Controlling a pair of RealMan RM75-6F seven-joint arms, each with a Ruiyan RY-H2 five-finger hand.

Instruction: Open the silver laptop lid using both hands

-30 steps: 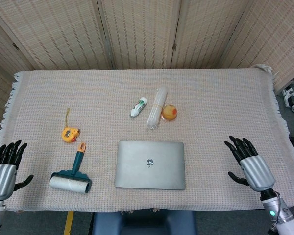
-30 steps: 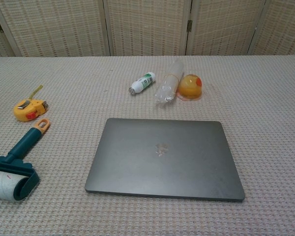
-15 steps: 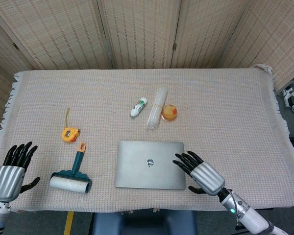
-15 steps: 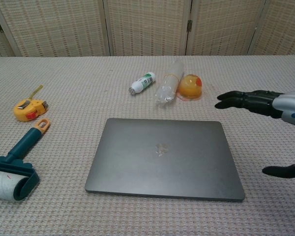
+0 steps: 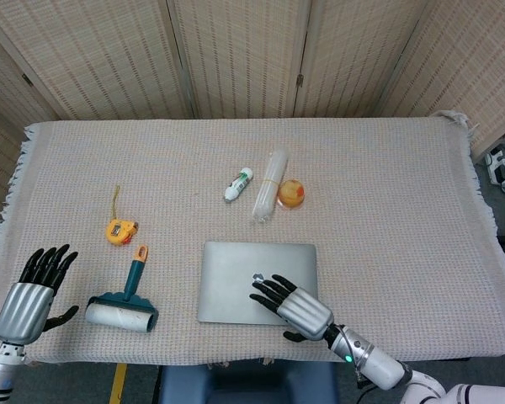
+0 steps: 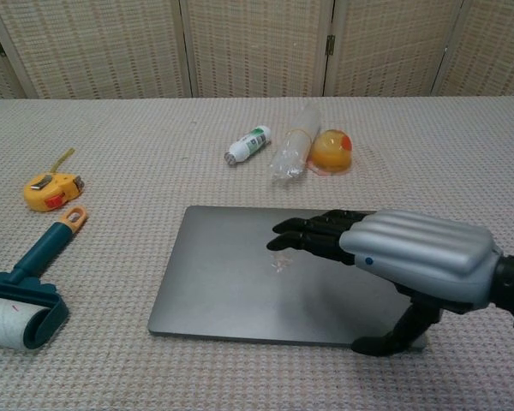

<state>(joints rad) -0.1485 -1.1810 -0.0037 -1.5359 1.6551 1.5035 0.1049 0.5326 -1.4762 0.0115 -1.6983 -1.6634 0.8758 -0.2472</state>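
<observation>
The silver laptop [image 5: 236, 273] [image 6: 231, 274] lies shut and flat near the table's front edge. My right hand [image 5: 293, 305] [image 6: 403, 261] hovers over the laptop's right half, fingers stretched out toward the logo and thumb down by the front right corner, holding nothing. Whether it touches the lid I cannot tell. My left hand [image 5: 32, 290] is at the table's front left corner, fingers spread, empty, well away from the laptop; the chest view does not show it.
A lint roller [image 5: 124, 305] [image 6: 21, 295] lies left of the laptop, a yellow tape measure [image 5: 119, 230] [image 6: 50, 189] behind it. Behind the laptop lie a small white bottle [image 5: 237, 183] [image 6: 248, 144], a rolled-up clear plastic bag [image 5: 269, 185] [image 6: 293, 152] and an orange ball [image 5: 291, 193] [image 6: 332, 150].
My right hand swept left from the table's right side to above the laptop's right half. My left hand crept slightly right.
</observation>
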